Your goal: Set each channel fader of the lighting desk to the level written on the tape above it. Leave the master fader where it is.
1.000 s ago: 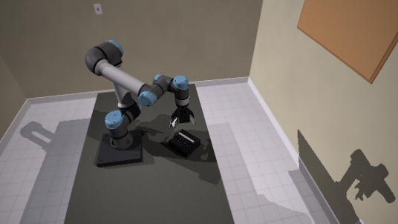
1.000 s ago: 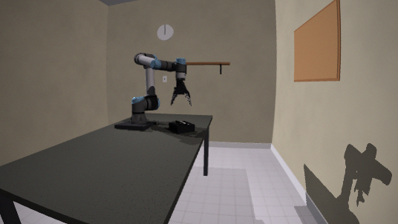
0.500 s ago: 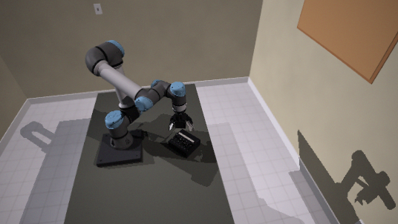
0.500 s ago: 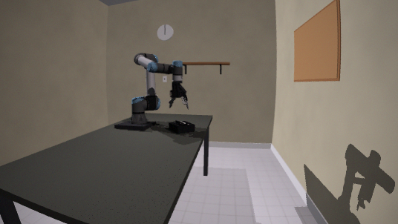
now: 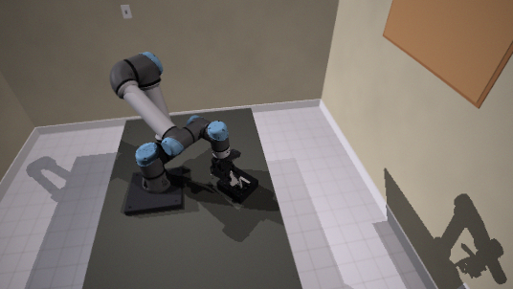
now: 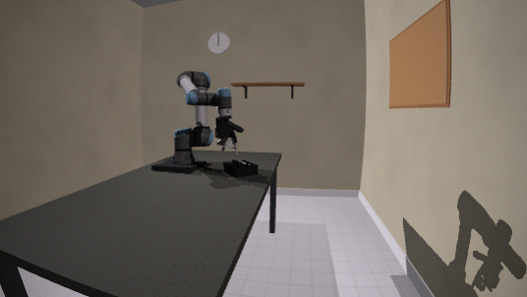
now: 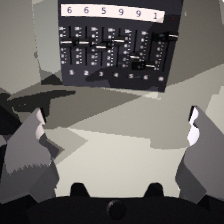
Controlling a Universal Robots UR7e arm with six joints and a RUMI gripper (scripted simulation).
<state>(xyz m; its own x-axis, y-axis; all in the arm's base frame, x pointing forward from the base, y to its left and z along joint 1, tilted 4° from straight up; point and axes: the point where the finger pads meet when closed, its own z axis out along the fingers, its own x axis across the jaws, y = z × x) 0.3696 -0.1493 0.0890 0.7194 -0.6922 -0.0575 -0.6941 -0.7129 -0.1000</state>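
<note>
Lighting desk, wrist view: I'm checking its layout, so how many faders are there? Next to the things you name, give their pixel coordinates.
7: fader 1 [image 7: 66, 42], fader 2 [image 7: 83, 43], fader 3 [image 7: 101, 47], fader 4 [image 7: 119, 40], fader 5 [image 7: 134, 57] and fader 6 [image 7: 149, 66], left to right below the tape [image 7: 112, 13], then the master fader [image 7: 172, 36] rightmost.

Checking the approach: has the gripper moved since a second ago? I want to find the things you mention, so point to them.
Yes: in the exterior view, the gripper [image 5: 232, 181] [image 6: 230, 151] [image 7: 116, 107] has come down, nearer the stationary lighting desk [image 5: 237, 192] [image 6: 241, 170] [image 7: 117, 82].
</note>
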